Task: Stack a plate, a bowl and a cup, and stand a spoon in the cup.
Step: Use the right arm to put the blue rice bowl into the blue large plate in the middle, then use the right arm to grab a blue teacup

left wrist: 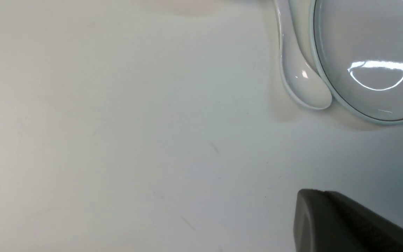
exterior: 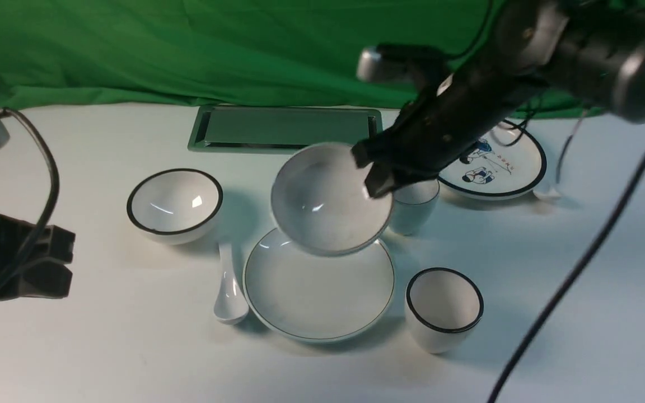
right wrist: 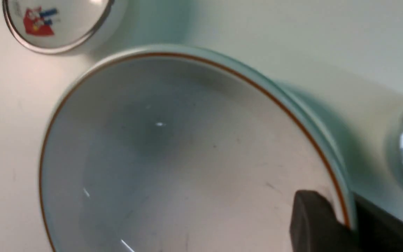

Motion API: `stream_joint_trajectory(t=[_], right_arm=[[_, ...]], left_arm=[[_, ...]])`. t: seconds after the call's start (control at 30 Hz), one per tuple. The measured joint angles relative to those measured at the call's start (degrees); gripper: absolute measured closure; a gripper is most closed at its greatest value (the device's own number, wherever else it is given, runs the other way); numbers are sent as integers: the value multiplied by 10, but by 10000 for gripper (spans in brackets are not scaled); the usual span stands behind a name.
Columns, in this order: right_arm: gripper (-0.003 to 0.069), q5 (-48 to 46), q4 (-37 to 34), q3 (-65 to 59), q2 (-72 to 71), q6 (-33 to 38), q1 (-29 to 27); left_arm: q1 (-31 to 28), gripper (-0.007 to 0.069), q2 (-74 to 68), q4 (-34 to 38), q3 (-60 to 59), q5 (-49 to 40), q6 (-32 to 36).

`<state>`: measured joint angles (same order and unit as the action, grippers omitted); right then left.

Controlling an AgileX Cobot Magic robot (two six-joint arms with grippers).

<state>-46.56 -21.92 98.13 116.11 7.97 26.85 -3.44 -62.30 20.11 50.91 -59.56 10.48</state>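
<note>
A glossy white ceramic spoon point(exterior: 227, 291) is crowding the left edge of the large plain white plate point(exterior: 322, 305); the white tabletop point(exterior: 104, 336) beyond is lying open.

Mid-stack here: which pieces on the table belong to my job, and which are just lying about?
Job:
plate
bowl, clamped by the rim in the right claw
plain-rimmed cup
spoon

Lying about:
black-rimmed bowl
black-rimmed cup
cartoon plate
metal panel

The shallow white bowl point(exterior: 325, 204) hangs tilted above the 12 o'clock edge of the plain plate point(exterior: 314, 302). The spoon point(exterior: 228, 294) lies at its 9 o'clock, and the cup point(exterior: 414, 214) stands at 1 o'clock.
</note>
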Motion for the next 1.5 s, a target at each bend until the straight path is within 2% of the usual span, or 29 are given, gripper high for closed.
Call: stream_joint_trajectory(t=[0.37, 0.53, 0.67, 0.73, 0.77, 0.83, 0.87, 1.0, 1.13, 1.23, 1.5], right_arm=[[576, -14, 2, 10, 75, -13, 10], [554, -15, 2, 10, 79, -13, 10], [462, -18, 1, 11, 79, -13, 10], [393, -25, 0, 15, 79, -13, 10], [387, -29, 0, 16, 79, -13, 10], [315, -69, 2, 40, 72, -10, 8], [310, -73, 4, 42, 71, -10, 8], [246, -114, 84, 115, 36, -14, 6], [184, -80, 169, 159, 21, -55, -10], [127, -57, 186, 165, 37, -74, -38], [111, -59, 188, 165, 106, -85, -69]], left_arm=[[0, 619, 0, 0, 0, -5, 0], [0, 619, 0, 0, 0, -3, 0], [0, 619, 0, 0, 0, -3, 0], [0, 619, 0, 0, 0, -3, 0], [0, 619, 0, 0, 0, -3, 0], [0, 619, 0, 0, 0, -7, 0], [0, 619, 0, 0, 0, -7, 0], [0, 619, 0, 0, 0, -9, 0], [0, 619, 0, 0, 0, -9, 0], [0, 619, 0, 0, 0, -9, 0], [0, 619, 0, 0, 0, -10, 0]])
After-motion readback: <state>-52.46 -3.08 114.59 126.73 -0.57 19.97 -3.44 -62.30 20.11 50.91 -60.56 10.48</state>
